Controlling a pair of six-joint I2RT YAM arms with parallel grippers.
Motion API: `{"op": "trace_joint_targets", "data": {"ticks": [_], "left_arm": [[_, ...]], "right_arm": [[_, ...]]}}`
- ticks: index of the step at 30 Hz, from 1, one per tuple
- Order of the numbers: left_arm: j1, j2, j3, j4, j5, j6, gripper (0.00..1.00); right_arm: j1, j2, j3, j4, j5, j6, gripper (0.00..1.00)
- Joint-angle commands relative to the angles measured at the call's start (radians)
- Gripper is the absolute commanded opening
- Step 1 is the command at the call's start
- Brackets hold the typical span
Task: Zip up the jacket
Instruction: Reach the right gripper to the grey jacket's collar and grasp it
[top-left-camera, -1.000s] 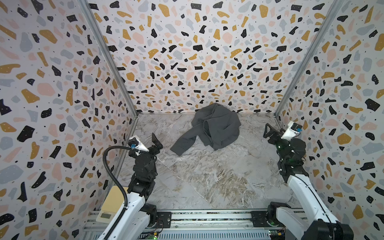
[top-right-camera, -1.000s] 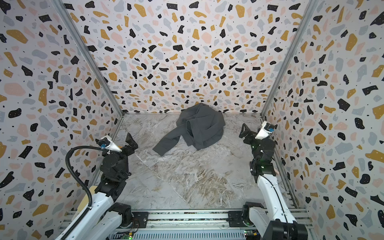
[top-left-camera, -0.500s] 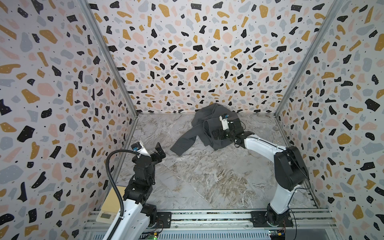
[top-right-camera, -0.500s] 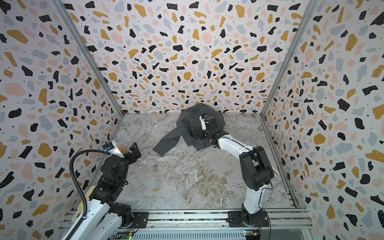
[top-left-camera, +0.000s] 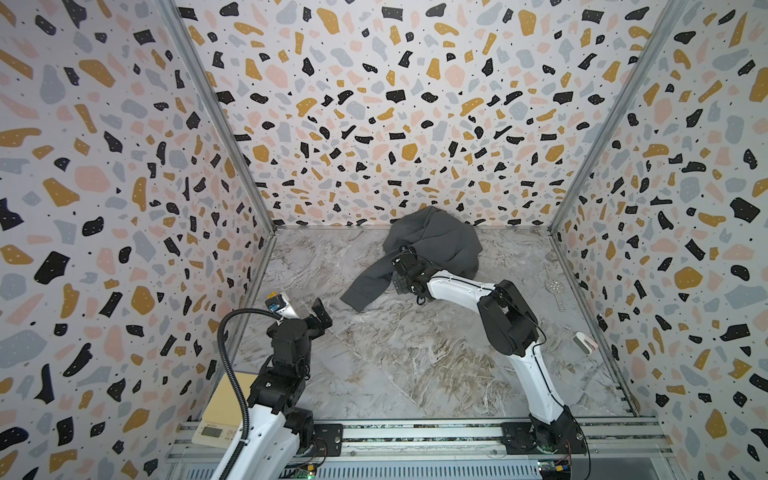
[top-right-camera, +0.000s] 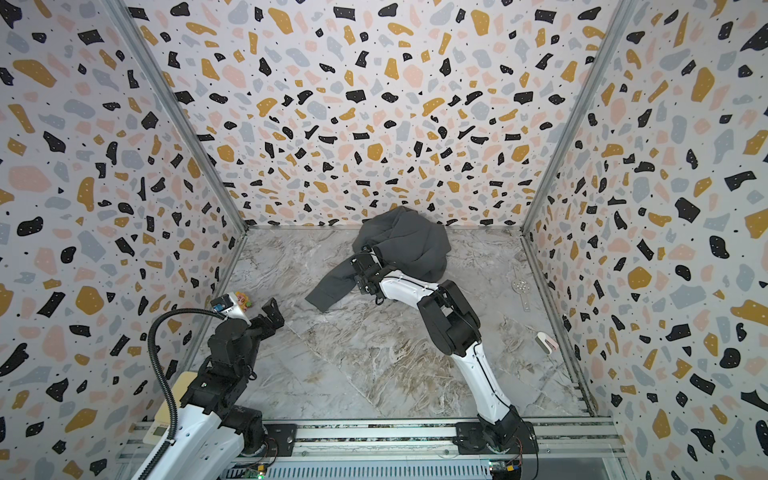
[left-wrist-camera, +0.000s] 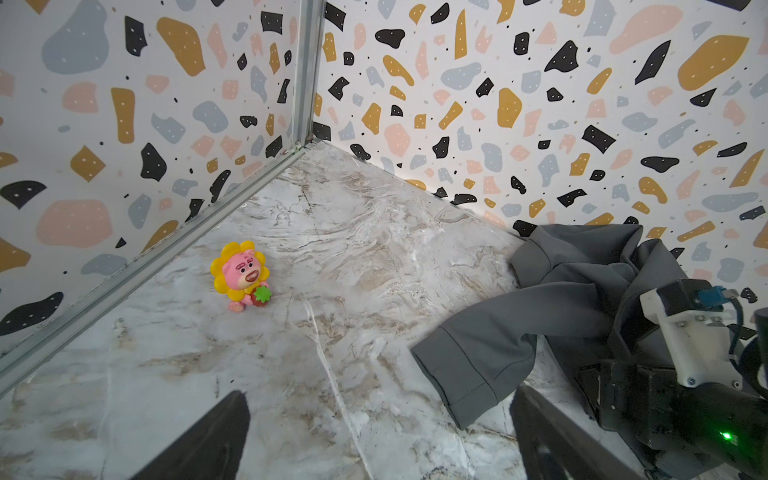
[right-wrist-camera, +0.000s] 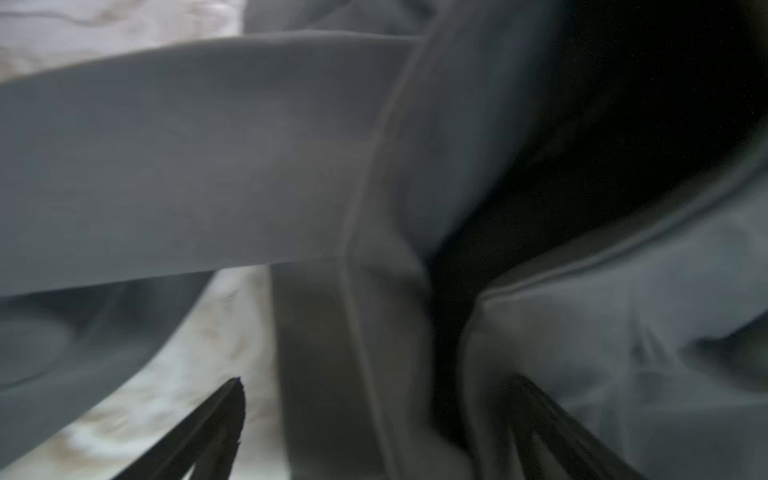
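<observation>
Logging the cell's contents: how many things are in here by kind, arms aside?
jacket: 1
toy: 1
perforated metal piece: 1
small white-pink item: 1
scale: 1
Total: 5

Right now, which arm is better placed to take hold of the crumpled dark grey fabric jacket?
Right. The right gripper, open, is over the dark grey fabric jacket by the back wall; the left gripper, also open, sits well short of its sleeve.
</observation>
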Motion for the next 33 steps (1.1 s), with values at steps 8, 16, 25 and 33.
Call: {"op": "trace_joint_targets", "data": {"ticks": [8, 16, 25, 33], "left_arm": [[-0.003, 0.003, -0.027, 0.023, 0.035, -0.025, 1.0], [-0.003, -0.016, -0.009, 0.028, 0.09, -0.027, 1.0], [-0.009, -0.15, 0.009, 0.025, 0.089, -0.039, 0.99], [-0.01, -0.237, 0.125, -0.028, 0.112, 0.027, 1.0]], "right_arm": [[-0.021, -0.051, 0.02, -0.061, 0.186, 0.001, 0.25], [0.019, -0.31, -0.031, -0.053, 0.246, -0.205, 0.0], [0.193, -0.776, -0.037, 0.067, 0.348, -0.47, 0.0], [0.528, -1.041, -0.011, 0.511, 0.547, -0.875, 0.0]]}}
